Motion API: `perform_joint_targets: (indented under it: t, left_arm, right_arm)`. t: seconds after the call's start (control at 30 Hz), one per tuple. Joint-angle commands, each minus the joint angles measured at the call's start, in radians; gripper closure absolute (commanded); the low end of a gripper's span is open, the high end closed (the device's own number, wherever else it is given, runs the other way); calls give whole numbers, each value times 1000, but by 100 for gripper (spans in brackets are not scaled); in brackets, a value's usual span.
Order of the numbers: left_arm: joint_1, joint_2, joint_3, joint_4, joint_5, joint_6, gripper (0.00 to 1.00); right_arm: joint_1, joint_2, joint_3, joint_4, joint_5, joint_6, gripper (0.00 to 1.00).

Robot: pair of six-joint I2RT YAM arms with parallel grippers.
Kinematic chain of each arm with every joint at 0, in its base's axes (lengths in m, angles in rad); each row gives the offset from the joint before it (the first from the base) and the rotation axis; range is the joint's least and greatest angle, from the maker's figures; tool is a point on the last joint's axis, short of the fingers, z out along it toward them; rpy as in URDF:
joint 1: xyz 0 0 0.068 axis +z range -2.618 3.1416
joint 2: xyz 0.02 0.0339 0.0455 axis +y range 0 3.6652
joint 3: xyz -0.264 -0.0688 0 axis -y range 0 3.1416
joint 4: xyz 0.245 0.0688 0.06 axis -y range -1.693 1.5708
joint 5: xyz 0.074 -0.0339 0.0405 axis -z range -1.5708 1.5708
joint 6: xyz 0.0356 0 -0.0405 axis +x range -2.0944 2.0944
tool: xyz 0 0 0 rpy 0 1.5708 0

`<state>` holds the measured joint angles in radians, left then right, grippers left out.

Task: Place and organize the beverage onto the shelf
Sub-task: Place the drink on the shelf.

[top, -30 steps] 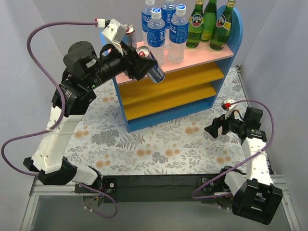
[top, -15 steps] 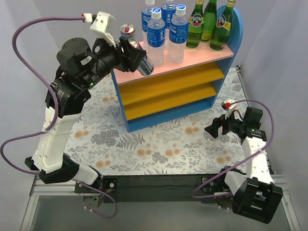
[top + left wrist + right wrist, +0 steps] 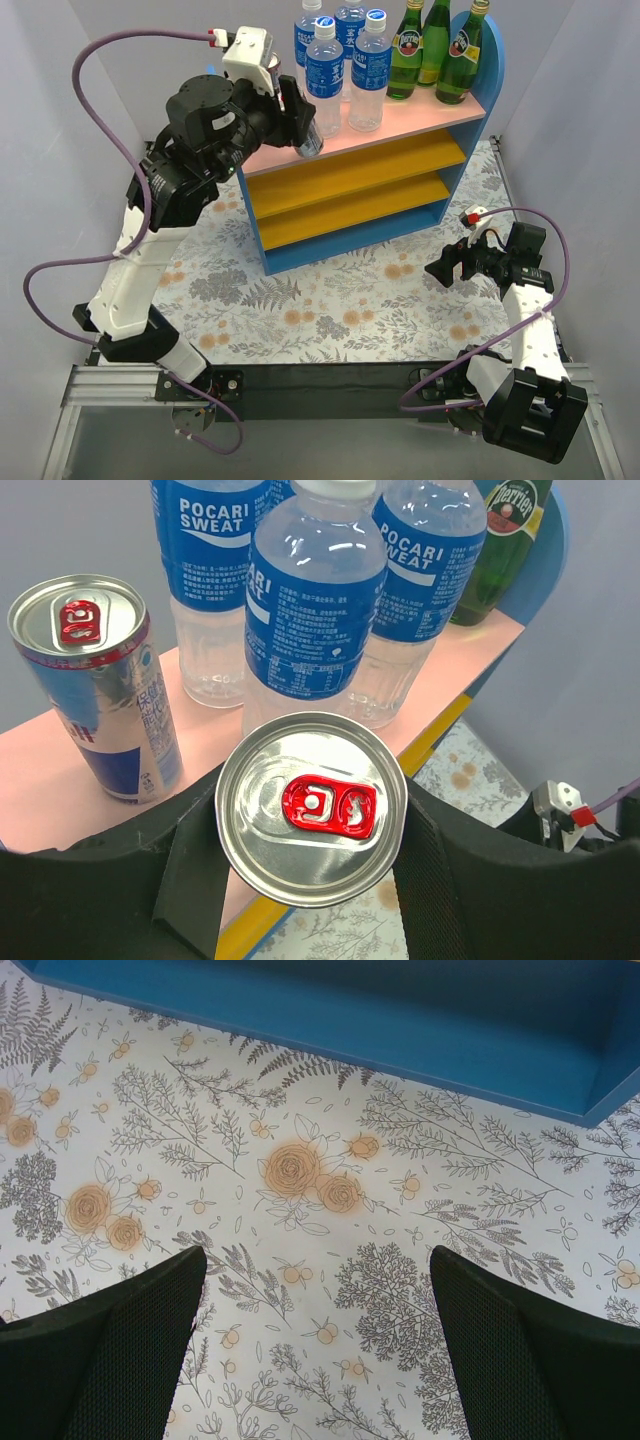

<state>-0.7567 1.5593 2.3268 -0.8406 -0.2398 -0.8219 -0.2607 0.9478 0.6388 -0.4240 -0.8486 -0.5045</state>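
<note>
My left gripper is shut on a silver-red can, held top-up at the front left edge of the shelf's pink top board. A second can stands on that board to the left, mostly hidden by my wrist in the top view. Clear bottles with blue labels stand just behind the held can. Three green glass bottles stand at the board's right end. My right gripper hangs open over the tablecloth, holding nothing.
The shelf's two orange-yellow lower boards hold nothing. Its blue side panel rises at the right. A floral tablecloth covers the table in front of the shelf. The shelf's blue base lies just ahead of the right gripper.
My left arm has moved slightly toward the shelf, bringing the can from a tilted pose in front of the shelf to upright at the top board's edge. The right arm has not moved.
</note>
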Motion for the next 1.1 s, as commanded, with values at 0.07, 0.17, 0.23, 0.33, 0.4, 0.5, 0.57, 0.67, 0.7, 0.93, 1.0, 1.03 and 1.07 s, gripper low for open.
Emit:
perform_joint_targets:
  t: [0.07, 0.17, 0.23, 0.33, 0.4, 0.5, 0.57, 0.67, 0.7, 0.93, 1.0, 1.03, 1.07]
  left_arm:
    - [-93, 2, 71, 38, -214, 72, 100]
    - [-148, 18, 89, 40, -312, 112, 100]
    - [-176, 21, 92, 44, -351, 136, 100]
    - [-193, 16, 88, 58, -420, 164, 100]
    - [-199, 16, 88, 69, -469, 179, 100]
    - [-213, 25, 83, 78, -547, 214, 100]
    - [-220, 25, 75, 93, -579, 228, 100]
    - [-227, 25, 74, 110, -630, 251, 100]
    - [-227, 27, 71, 116, -636, 263, 100]
    - [-236, 48, 49, 135, -681, 291, 100]
    - [-237, 51, 48, 140, -679, 296, 100]
    - [-237, 53, 46, 143, -681, 300, 100]
    - [-236, 56, 45, 146, -678, 299, 100]
  right_arm:
    - [-3, 6, 18, 1, -32, -9, 2]
    - [-3, 6, 18, -1, -33, -9, 2]
    - [-3, 6, 18, -1, -33, -11, 2]
    - [-3, 5, 18, -1, -35, -9, 1]
    - [-5, 5, 18, -1, -36, -11, 2]
    - [-3, 3, 18, -1, -38, -9, 2]
    - [-3, 2, 18, -1, -37, -11, 2]
    - [-3, -1, 16, -2, -37, -9, 2]
    - [-3, -1, 16, -1, -37, -9, 2]
    - [-5, -6, 16, -1, -38, -11, 1]
    - [-5, -7, 16, -1, -38, -9, 2]
    - [-5, -9, 16, -1, -38, -9, 2]
    - [-3, -7, 16, -2, -38, -11, 2]
